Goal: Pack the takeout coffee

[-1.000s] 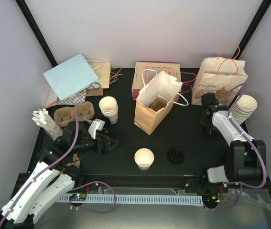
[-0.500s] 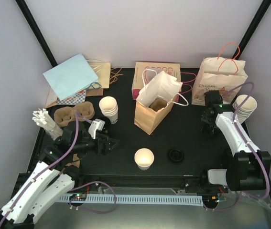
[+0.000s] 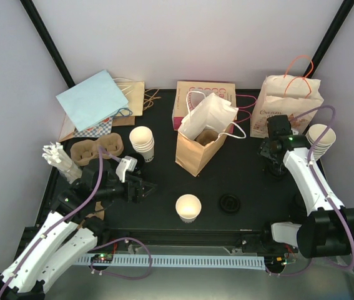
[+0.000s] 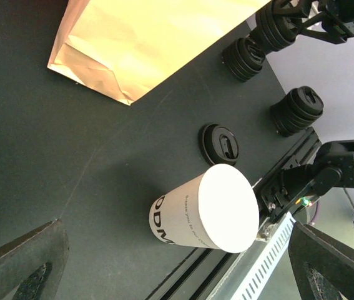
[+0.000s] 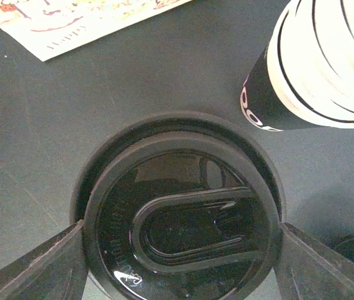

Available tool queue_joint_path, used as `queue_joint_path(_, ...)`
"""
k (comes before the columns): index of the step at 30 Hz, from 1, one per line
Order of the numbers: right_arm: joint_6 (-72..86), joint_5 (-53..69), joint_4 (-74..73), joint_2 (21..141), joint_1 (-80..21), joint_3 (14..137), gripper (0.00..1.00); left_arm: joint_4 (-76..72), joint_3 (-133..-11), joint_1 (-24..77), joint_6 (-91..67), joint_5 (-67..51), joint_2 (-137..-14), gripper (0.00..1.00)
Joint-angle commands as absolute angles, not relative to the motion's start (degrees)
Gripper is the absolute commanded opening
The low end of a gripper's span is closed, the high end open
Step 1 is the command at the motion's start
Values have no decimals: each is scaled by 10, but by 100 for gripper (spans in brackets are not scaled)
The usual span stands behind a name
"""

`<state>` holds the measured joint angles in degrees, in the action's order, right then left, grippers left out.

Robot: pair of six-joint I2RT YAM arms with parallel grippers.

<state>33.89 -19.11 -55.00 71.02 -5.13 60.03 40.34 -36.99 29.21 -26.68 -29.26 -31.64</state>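
R gripper (image 5: pixel 180 236) straddles lid (image 5: pixel 183 187); L gripper (image 4: pixel 175 228) agape nr cup (image 4: pixel 217 209)

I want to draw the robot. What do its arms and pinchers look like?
The left arm and right arm both have white shells with black joints. A thin purple cable runs along each one. The left gripper and right gripper are black, and each has two flat, wedge-shaped fingers.
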Motion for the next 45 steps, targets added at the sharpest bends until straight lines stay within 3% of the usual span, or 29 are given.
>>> queue_joint_path(1, 333, -179, -552, 732, -58, 597, 79, 396, -373, 290, -273, -316, -321, 99)
queue_joint_path(5, 344, -283, -571, 746, -108, 607, 80, 399, -373, 290, -274, -316, -320, 99)
queue_joint_path(11, 329, -160, -535, 744, -140, 582, 79, 398, -373, 289, -277, -317, -323, 99)
queue_joint_path(13, 331, -178, -533, 738, -179, 579, 72, 398, -374, 290, -277, -318, -324, 99)
queue_joint_path(23, 313, 6, -413, 743, -216, 479, 71, 405, -374, 290, -278, -321, -325, 99)
queue_joint_path(28, 322, -70, -436, 751, -246, 485, 75, 412, -375, 290, -277, -321, -321, 99)
queue_joint_path(35, 314, -86, -431, 703, -254, 471, 80, 412, -375, 290, -279, -321, -319, 99)
queue_joint_path(39, 311, -107, -446, 690, -254, 473, 88, 412, -377, 290, -279, -321, -320, 99)
queue_joint_path(45, 302, -81, -450, 669, -254, 469, 81, 412, -378, 290, -282, -322, -322, 99)
